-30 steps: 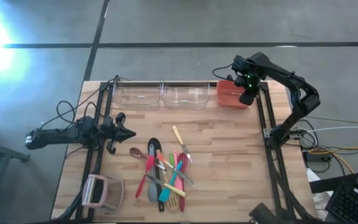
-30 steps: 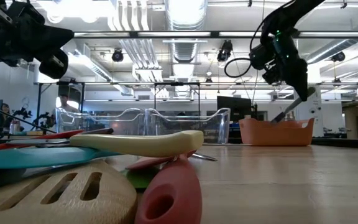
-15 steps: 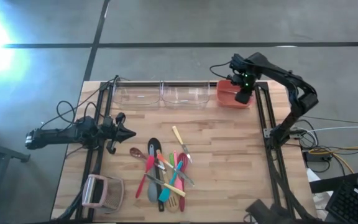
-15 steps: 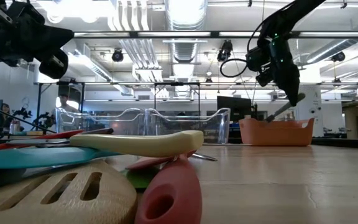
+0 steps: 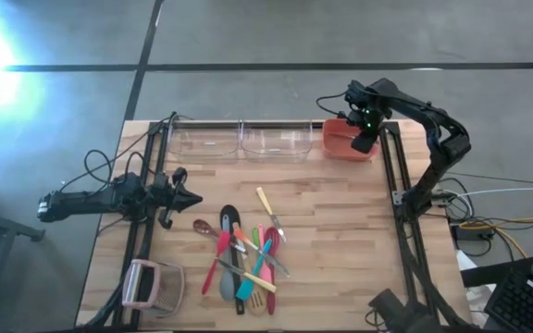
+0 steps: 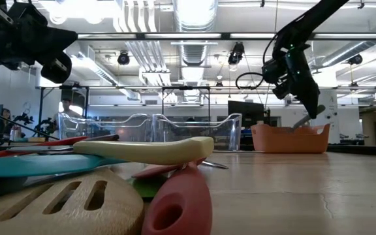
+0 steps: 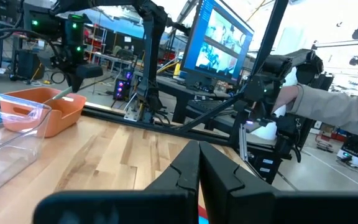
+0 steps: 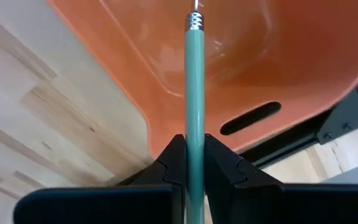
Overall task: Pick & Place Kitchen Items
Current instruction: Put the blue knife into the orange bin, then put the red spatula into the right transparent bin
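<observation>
**Release Hazards at the Orange Bin**

Wooden table (image 5: 340, 231) carries, along its far edge, two clear bins (image 5: 239, 141) and one orange bin (image 5: 342, 141). Near the front edge lies the pile of utensils (image 5: 243, 254), crossed over one another, with a boxy pinkish handled object (image 5: 142, 282) at the front left corner.

The right arm reaches over the orange bin. The right gripper (image 8: 194, 146) is clamped on a teal-handled utensil (image 8: 194, 81), whose working end points down into the bin and is only partly visible.

The left gripper (image 7: 199, 168) is closed on nothing and waits at the table's left side, well apart from the pile.

Risks, in order of consequence:
1. The utensil is long against the bin. Released steeply, it may lean on the wall and tip out over the rim.
2. The gripper is near the bin's right wall and the frame rail; a descent may knock the bin.
3. The remaining utensils overlap, so a later pick may drag a neighbour.
</observation>
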`<state>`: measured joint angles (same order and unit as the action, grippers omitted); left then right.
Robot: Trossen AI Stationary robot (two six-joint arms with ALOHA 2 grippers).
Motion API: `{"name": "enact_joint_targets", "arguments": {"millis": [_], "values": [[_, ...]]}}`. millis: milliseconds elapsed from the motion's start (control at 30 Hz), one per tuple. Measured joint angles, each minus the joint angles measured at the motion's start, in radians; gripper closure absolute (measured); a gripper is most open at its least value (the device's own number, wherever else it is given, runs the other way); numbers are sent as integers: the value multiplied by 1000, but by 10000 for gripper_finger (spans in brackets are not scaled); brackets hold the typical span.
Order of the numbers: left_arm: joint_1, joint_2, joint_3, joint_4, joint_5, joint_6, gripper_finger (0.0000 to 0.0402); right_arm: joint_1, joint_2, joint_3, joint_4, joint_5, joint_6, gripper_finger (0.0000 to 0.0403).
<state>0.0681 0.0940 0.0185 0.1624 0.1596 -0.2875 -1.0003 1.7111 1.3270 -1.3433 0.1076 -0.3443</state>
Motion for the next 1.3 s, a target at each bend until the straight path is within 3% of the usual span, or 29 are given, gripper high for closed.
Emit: {"name": "enact_joint_targets", "arguments": {"millis": [200,500,800,1067,1300], "values": [[0,0,0,0,0,2,390,-2,0,-30,45,-86,12,383],[0,0,0,0,0,1,390,-2,1,-43,81,-89,23,381],[0,0,0,0,0,1,390,-2,2,-82,112,-81,34,320],[0,0,0,0,0,0,390,-1,-3,-69,116,-75,33,295],[0,0,0,0,0,0,390,-1,-42,-31,114,4,64,270]]}}
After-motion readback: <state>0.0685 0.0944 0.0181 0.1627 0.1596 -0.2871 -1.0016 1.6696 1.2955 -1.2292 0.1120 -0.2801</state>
